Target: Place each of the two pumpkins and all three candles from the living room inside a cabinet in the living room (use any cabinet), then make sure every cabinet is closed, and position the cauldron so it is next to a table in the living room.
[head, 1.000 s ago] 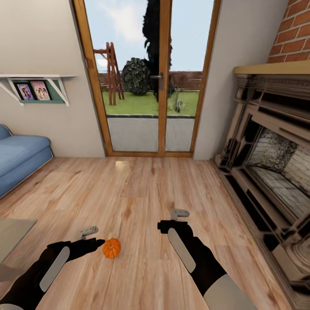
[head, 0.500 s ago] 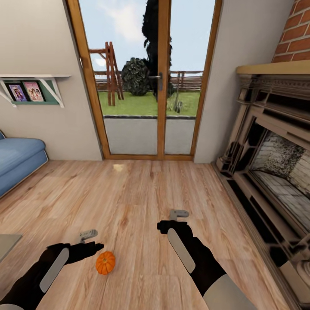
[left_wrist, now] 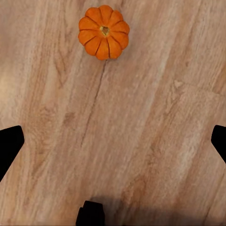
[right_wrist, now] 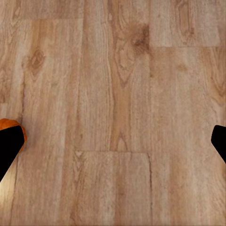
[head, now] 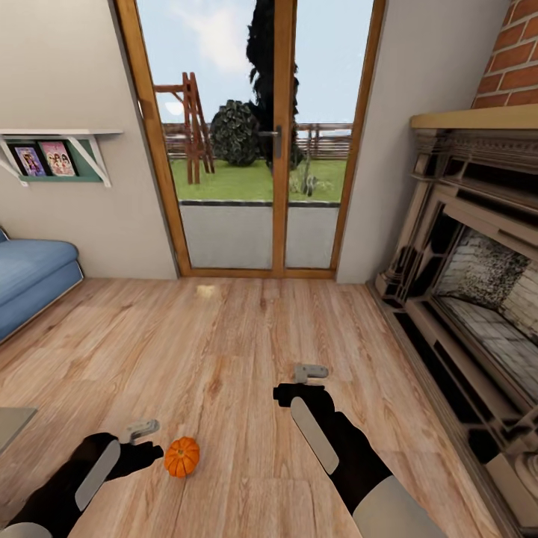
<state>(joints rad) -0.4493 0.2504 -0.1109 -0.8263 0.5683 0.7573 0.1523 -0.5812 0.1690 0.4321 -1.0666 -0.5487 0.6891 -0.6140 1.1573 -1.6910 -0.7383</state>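
- Orange and ribbed, the pumpkin point(head: 182, 456) sits stem-up on the wooden floor point(head: 239, 336), just beside the left gripper point(head: 147, 441), on its inner side and not touching it
- Being round, it has no long axis to line up with
- The left gripper's fingers point(left_wrist: 9, 146) stand wide apart, and the pumpkin lies ahead of them, not between
- The right gripper point(head: 299, 382) hangs farther off, also spread wide over bare boards
- Judgement: the left arm is nearer
- The sofa point(head: 33, 284) is cut off at the floor's left edge
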